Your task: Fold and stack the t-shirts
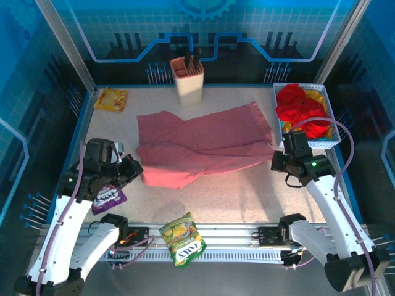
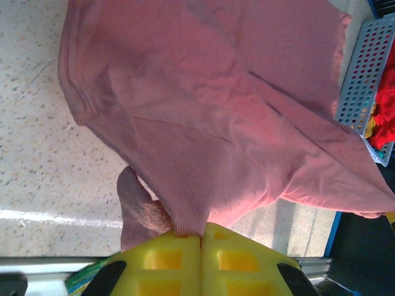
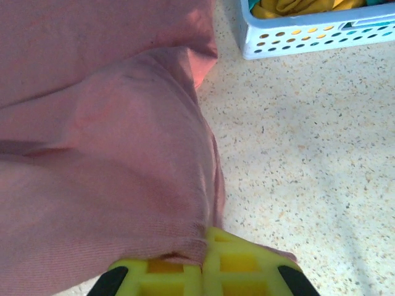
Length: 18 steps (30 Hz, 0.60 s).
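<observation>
Folding the first shirt looks like the step in hand: the salmon-pink t-shirt point(image 1: 203, 145) lies rumpled across the middle of the table point(image 1: 247, 197), running from near the left edge almost to the basket point(image 1: 331, 143) in the far-right corner. Left gripper point(image 1: 137, 168) is pinched tight on the shirt's near-left edge. In the left wrist view the yellow fingers point(image 2: 176, 262) meet with a bit of pink cloth clamped between them. Right gripper point(image 1: 276, 161) is the same deal, clamped on the shirt's near-right end just beside the basket. The red and yellow t-shirts point(image 1: 301, 110) sit heaped in that basket, not started. My guess at the next move: both grippers open and let go of the shirt.
</observation>
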Tool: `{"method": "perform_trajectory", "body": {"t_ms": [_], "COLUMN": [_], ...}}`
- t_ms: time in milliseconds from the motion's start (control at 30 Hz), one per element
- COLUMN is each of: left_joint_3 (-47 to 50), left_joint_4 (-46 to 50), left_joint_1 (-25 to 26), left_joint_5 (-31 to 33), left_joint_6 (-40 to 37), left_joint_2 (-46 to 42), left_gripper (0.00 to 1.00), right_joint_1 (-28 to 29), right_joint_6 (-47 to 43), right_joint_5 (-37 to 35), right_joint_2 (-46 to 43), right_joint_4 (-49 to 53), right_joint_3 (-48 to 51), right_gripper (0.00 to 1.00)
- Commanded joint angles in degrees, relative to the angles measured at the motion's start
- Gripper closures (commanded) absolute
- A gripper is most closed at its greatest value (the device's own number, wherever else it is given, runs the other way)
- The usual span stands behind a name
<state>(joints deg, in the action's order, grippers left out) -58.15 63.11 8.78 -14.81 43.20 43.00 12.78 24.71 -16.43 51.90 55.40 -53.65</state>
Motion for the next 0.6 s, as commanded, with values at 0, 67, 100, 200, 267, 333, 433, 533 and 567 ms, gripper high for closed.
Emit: {"method": "perform_trajectory", "body": {"t_ms": [0,67,100,200,267,333,433,533,567], "left_joint_3": [-3.69,-4.33,-4.42,-4.02,-3.24,-2.01,0.11,1.99,2.53], "left_joint_4": [5.00,6.32,6.93,8.47,9.41,10.06,10.68,11.53,11.99], "left_joint_1": [-0.45,-0.43,-0.45,-0.45,-0.46,-0.44,-0.44,-0.43,-0.43], "left_joint_5": [1.14,0.85,0.68,0.71,0.54,0.27,-1.04,-1.94,-1.84], "left_joint_6": [-0.63,-0.90,-0.92,-0.51,0.41,1.58,3.30,5.32,5.68], "left_joint_2": [-0.46,-0.46,-0.54,-1.61,-2.85,-4.12,-5.84,-7.62,-8.34], "left_gripper": [1.00,1.00,1.00,1.00,1.00,1.00,1.00,1.00,1.00], "right_joint_1": [1.88,3.42,4.77,8.46,10.92,13.02,15.59,16.96,17.04], "right_joint_6": [1.29,1.73,2.29,4.55,4.61,6.05,7.05,8.61,8.54], "right_joint_5": [-4.84,-6.25,-7.01,-9.14,-8.86,-9.92,-8.07,-9.76,-10.22], "right_joint_2": [1.20,2.13,2.83,5.50,8.52,10.25,11.80,13.22,13.91], "right_joint_4": [4.99,6.31,7.55,13.33,18.91,23.43,27.36,30.44,31.63], "right_joint_3": [-2.57,-4.31,-5.49,-9.66,-13.51,-15.94,-16.96,-15.94,-15.70], "right_gripper": [0.98,0.99,0.99,0.99,0.99,0.99,0.97,0.97,0.97]}}
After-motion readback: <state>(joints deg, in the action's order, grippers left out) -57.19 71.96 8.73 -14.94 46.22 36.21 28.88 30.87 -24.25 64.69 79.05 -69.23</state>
